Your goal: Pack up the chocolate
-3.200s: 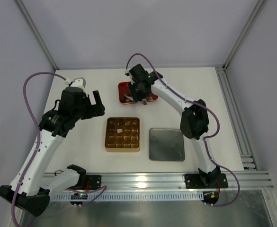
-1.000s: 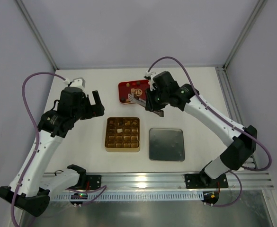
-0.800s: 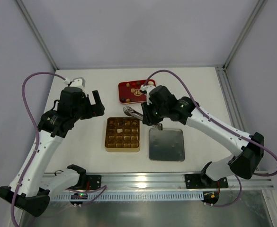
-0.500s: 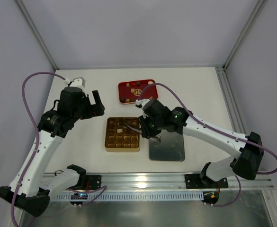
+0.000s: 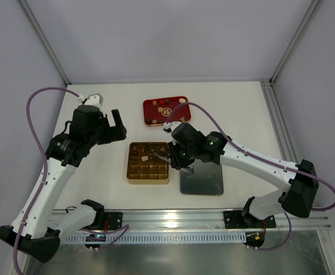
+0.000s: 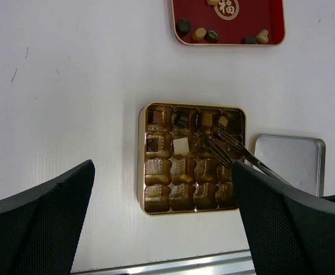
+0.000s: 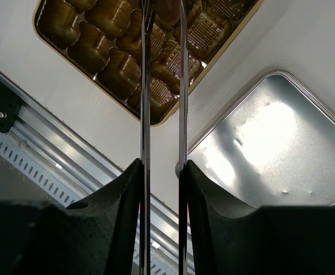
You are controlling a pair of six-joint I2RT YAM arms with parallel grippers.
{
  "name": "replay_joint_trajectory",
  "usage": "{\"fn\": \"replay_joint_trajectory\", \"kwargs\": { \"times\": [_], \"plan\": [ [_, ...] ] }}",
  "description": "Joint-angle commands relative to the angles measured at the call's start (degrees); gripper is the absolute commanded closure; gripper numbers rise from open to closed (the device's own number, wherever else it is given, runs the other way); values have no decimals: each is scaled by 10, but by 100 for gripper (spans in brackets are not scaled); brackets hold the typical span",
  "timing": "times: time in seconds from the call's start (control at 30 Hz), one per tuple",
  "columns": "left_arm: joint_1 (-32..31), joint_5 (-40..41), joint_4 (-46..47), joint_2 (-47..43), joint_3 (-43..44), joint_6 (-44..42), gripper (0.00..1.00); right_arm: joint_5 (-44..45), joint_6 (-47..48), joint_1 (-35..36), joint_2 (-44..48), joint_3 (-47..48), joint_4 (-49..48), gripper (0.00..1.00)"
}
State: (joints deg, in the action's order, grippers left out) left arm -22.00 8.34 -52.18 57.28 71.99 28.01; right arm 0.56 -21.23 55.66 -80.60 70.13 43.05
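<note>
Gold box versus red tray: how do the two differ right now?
The gold box is square and split into a grid of compartments; the red tray is rectangular and undivided. In the gold box, chocolate pieces sit one per compartment; in the red tray they lie loose. The right gripper reaches over the gold box; no gripper is over the red tray. Both lie flat on the table and hold chocolate.

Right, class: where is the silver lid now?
In the top view the silver lid lies just right of the gold box, below the red tray.
</note>
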Motion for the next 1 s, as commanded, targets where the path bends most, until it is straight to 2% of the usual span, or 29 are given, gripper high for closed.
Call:
{"fn": "replay_joint_trajectory", "kwargs": {
  "times": [0.0,0.7,0.97],
  "plan": [
    [-1,-2,16,-1,0,-4,0,9,-5,7,17,3,-29,63],
    [-1,-1,16,-1,3,-4,0,29,6,1,24,34,-18,60],
    [-1,-6,16,-1,3,-6,0,-24,30,-108,57,32,-19,60]
  ]
}}
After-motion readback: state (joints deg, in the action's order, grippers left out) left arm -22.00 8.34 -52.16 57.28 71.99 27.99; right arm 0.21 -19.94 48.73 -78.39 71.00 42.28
